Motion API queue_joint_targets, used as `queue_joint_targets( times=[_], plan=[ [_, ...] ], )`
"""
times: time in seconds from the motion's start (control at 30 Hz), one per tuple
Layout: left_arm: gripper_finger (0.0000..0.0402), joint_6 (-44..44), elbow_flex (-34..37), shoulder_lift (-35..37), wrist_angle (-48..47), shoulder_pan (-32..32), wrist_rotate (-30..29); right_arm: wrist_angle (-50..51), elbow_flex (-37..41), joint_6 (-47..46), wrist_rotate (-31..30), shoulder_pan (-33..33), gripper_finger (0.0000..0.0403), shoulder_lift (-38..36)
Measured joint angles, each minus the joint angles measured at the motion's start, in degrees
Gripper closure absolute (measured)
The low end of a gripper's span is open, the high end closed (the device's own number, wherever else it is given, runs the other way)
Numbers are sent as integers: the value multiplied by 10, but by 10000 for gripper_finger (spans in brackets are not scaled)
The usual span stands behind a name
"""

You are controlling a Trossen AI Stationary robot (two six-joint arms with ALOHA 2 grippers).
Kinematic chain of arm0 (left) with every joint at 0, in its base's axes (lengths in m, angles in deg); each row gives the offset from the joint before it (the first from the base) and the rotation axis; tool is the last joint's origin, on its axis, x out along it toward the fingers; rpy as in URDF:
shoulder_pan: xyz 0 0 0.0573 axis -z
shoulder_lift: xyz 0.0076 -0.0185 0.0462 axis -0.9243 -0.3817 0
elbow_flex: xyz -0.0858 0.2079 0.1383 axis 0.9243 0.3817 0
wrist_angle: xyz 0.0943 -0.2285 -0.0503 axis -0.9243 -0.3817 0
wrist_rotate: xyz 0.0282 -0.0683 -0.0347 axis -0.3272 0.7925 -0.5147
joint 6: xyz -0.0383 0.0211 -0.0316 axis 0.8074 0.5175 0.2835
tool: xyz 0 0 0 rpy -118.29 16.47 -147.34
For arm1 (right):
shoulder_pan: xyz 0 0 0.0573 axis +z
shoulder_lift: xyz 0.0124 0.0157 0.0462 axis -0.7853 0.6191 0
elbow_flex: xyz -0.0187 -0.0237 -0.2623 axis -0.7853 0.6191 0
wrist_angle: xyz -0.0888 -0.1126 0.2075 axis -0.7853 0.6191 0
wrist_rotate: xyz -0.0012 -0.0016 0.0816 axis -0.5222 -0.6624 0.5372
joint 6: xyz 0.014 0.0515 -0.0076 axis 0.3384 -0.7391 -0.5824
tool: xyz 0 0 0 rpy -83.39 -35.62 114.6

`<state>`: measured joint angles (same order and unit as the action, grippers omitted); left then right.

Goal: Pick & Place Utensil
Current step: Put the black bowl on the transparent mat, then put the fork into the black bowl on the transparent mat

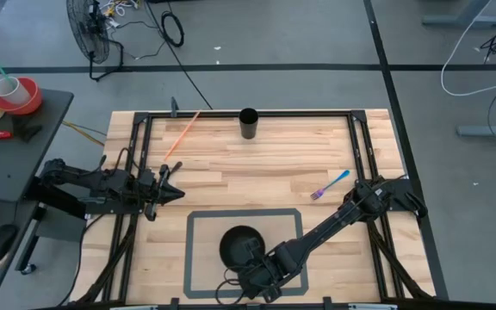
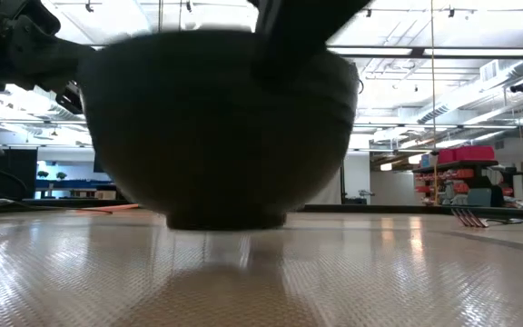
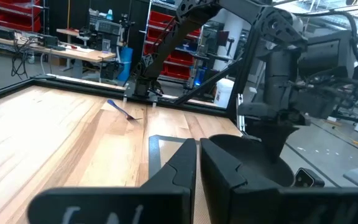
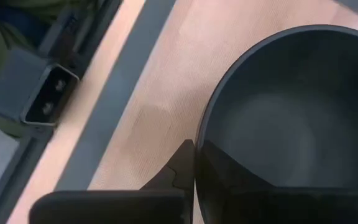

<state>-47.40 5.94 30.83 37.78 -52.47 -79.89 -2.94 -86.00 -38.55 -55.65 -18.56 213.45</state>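
Observation:
A black bowl is inside the grey taped rectangle near the table's front edge. It fills the middle of the low view. My right gripper is shut on the bowl's near rim. My left gripper is shut and empty, held over the table's left side and pointing right. A blue-and-purple fork lies flat at the right, clear of both grippers. An orange utensil lies flat at the far left. My right gripper holds the bowl's rim on its near side, with one finger outside the wall and the other inside, hidden by the bowl. The fingers come from above, slanting from the near right. The bowl is upright, and its base seems just off the table.
A black cup stands upright at the far edge's middle. A black frame runs around the table. The fork also shows in the left wrist view and the low view. Bare wood lies between the cup and the rectangle.

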Motion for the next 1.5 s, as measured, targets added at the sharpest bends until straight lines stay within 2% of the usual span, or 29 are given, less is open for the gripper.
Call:
queue_joint_targets(
  times=[0.5,0.8,0.97,1.1,1.3,1.4,1.5],
  plan=[
    [376,0,0,0,0,0,0,-16,7,-15,4,1,373,0],
    [376,0,0,0,0,0,0,-17,7,-17,40,1,371,0],
    [376,0,0,0,0,0,0,-33,7,-14,36,1,347,-3],
    [376,0,0,0,0,0,0,-45,1,-7,16,1,315,-17],
    [376,0,0,0,0,0,0,-33,-1,-9,-77,1,271,-68],
    [376,0,0,0,0,0,0,13,-1,-41,-133,0,260,-97],
    [376,0,0,0,0,0,0,88,-1,-122,-192,-5,260,-126]
  ],
)
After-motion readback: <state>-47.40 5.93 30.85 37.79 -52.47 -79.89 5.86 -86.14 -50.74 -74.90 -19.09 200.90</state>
